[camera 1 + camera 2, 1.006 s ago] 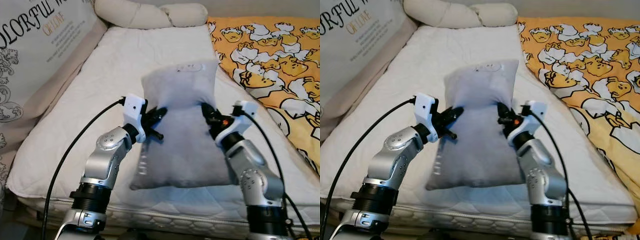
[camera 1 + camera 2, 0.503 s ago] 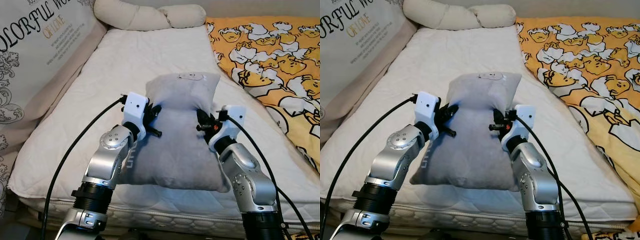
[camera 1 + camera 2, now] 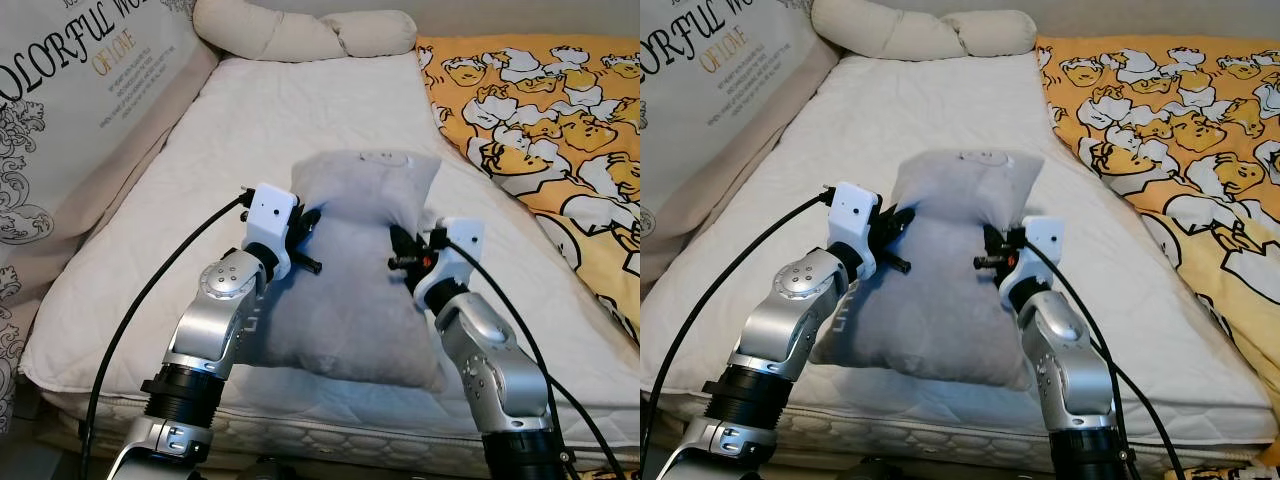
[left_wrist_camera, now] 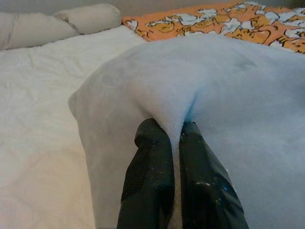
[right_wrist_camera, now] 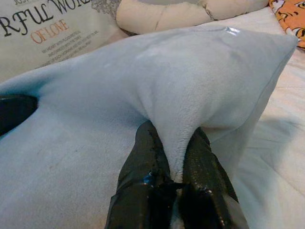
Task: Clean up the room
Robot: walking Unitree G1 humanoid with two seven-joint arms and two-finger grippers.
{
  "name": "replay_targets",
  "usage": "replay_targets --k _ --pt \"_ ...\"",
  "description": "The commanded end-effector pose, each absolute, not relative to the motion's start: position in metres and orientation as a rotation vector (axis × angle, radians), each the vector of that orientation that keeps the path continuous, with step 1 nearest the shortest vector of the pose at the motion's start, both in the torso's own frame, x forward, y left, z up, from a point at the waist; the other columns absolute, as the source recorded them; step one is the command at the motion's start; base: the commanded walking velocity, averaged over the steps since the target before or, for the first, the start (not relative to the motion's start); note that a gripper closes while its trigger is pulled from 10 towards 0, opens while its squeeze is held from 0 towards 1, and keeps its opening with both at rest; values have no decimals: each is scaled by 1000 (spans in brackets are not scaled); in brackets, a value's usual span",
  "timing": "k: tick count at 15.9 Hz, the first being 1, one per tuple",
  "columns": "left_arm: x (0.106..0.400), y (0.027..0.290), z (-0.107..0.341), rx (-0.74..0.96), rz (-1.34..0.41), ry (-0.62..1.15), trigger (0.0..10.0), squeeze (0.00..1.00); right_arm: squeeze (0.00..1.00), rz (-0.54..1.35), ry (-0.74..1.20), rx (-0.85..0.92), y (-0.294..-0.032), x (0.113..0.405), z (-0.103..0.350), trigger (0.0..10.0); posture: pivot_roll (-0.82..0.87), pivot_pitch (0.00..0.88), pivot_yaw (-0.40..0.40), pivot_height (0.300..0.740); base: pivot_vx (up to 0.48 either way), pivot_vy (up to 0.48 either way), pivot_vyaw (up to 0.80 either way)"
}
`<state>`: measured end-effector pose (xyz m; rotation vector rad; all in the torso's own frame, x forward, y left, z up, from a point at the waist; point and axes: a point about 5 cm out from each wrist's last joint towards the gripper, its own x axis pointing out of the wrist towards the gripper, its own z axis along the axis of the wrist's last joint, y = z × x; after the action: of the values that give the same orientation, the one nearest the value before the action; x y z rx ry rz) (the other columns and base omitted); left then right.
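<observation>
Grey plush pillow hangs above the white mattress, pinched at 9 o'clock by the left claw and at 3 o'clock by the right claw, both clamped on fabric folds. Thin pinches would probably slip if the arms spread.

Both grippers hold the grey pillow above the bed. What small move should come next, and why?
Probably carry the grey pillow back, away from the cream bolster. The left gripper and right gripper pinch its sides, and it is already moving back.
</observation>
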<state>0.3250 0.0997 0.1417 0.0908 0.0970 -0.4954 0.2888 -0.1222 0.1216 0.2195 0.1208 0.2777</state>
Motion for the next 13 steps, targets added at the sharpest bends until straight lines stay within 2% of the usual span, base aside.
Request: replay_targets --k 1,13 --pt "327 111 154 110 -431 49 10000 0 0 222 84 210 -130 287 128 10000 -66 0 91 740 0 382 0" --pt "326 113 154 141 -429 59 10000 0 0 194 93 220 -131 284 126 10000 -72 0 91 740 0 383 0"
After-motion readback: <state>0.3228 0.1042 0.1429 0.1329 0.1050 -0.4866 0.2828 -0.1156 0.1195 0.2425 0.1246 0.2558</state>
